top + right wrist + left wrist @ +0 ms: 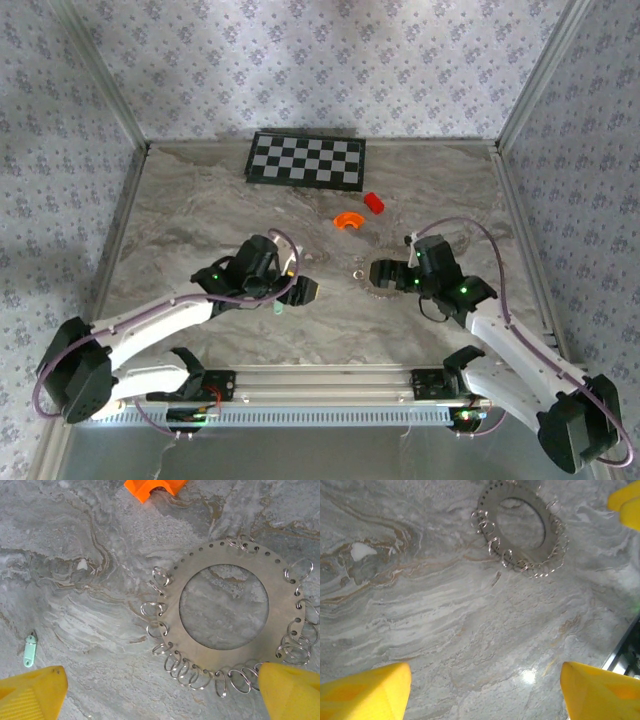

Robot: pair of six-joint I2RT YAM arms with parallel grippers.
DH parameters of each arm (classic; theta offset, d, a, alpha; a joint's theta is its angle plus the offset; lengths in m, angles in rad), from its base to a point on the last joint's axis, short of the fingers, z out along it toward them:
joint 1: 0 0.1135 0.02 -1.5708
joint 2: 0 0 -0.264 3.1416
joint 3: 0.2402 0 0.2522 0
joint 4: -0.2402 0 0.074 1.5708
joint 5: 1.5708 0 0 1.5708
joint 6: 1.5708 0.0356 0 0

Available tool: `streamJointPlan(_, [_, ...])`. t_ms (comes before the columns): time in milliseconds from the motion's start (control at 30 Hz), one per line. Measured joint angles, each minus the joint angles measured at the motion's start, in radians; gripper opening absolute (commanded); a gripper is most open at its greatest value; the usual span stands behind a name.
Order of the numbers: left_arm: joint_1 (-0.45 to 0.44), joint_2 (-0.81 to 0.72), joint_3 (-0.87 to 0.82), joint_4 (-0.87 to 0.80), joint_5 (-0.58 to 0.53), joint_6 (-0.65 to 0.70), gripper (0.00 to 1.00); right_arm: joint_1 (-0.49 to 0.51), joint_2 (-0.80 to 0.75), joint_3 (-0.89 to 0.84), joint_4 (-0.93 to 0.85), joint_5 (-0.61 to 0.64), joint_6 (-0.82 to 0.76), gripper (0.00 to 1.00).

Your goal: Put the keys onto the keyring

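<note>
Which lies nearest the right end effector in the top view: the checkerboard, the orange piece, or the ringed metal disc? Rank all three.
From the right end effector:
1. Ringed metal disc, just under its fingers.
2. Orange piece, farther back, slightly left.
3. Checkerboard, far back, left again.

Place: robot lab test cell
Calibration: checkerboard (306,160) lying flat
Bench (200,210): marble-patterned, under the checkerboard
Enclosure: wallpapered panels (300,60) behind the checkerboard, aluminium posts (100,75) flanking it
</note>
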Motion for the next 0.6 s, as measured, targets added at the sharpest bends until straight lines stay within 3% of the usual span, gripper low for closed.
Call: streamJointPlan(600, [-0.089,0.179,0.112,0.015,-0.076,0.062,0.54,-0.098,-0.002,-0.063,0.026,-0.081,0.0,1.0])
